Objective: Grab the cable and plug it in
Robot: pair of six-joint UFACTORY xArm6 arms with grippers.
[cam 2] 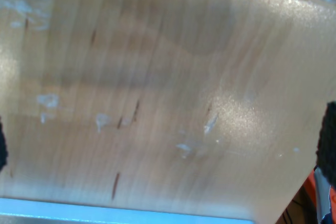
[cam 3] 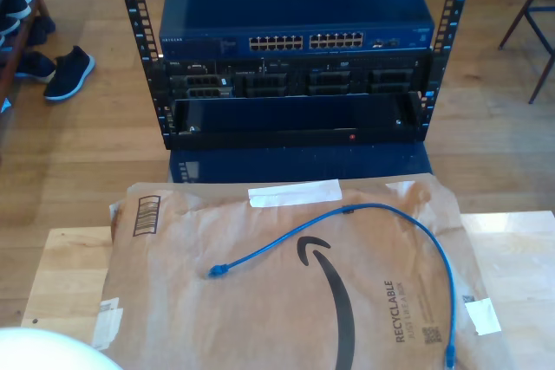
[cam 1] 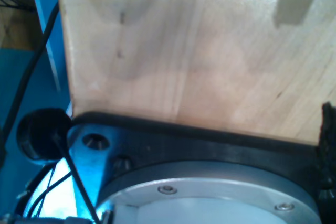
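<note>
Cable (cam 3: 347, 223) lies loose in an arc on brown mailer (cam 3: 260, 301), one plug toward exterior view's left, other near its bottom edge. Both grippers are open; can't tell which arm's nearer.

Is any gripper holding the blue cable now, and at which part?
No. The blue cable lies free on the brown paper envelope, nothing gripping it.
</note>
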